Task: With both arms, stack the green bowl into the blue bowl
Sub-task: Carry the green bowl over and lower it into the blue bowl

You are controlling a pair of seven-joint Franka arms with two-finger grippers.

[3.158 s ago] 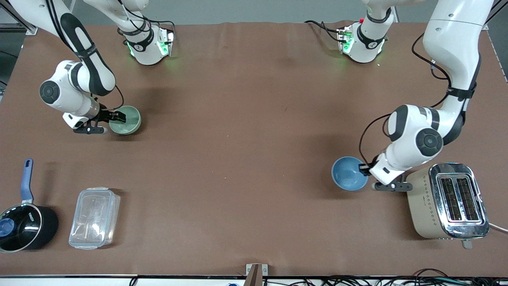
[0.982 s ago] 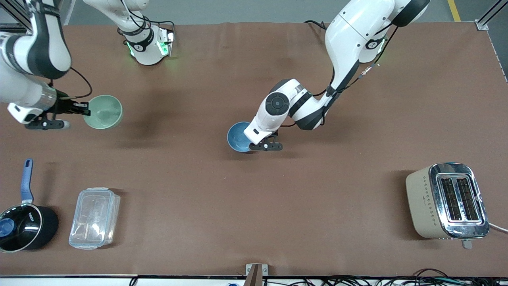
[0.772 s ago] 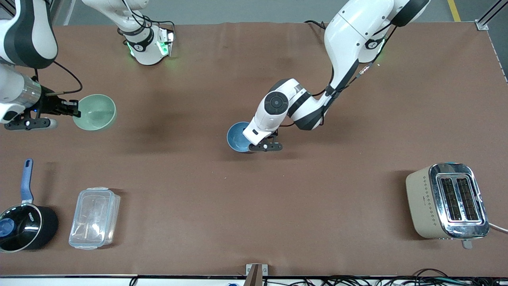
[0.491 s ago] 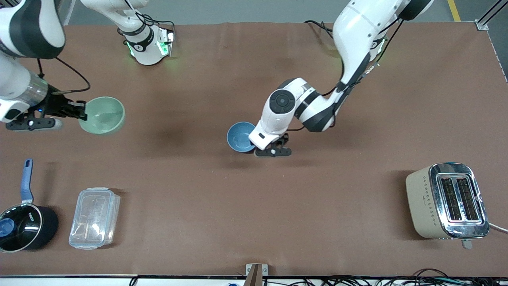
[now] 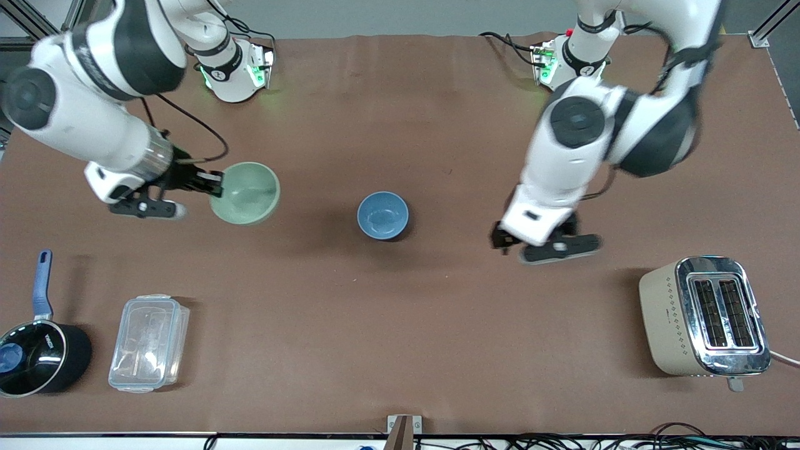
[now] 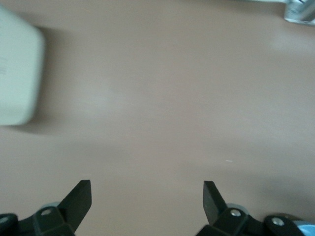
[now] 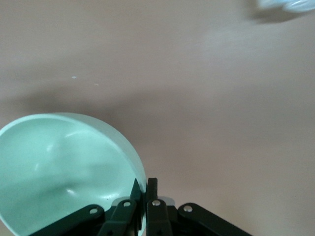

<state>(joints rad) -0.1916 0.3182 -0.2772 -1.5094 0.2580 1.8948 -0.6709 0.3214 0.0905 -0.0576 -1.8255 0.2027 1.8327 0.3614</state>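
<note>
Green bowl held aloft, blue bowl standing free on the counter.
Right claw (image 5: 209, 182) pinches the rim of the green bowl (image 5: 245, 193), carried over bare counter (image 5: 400, 325) toward the blue bowl. Blue bowl (image 5: 382, 215) sits upright mid-counter, touched by nothing. Left claw (image 5: 500, 237) hangs spread and empty over the counter between blue bowl and toaster (image 5: 705, 315).

The green bowl (image 5: 245, 193) was pale mint, plain; the blue bowl (image 5: 382, 215) sky-blue inside, darker outside. The table (image 5: 400, 344) was brown. The saucepan (image 5: 39, 357) was black with a blue handle, the food container (image 5: 149, 343) clear, the toaster (image 5: 705, 316) beige with a chrome top and diamond-dot pattern.
</note>
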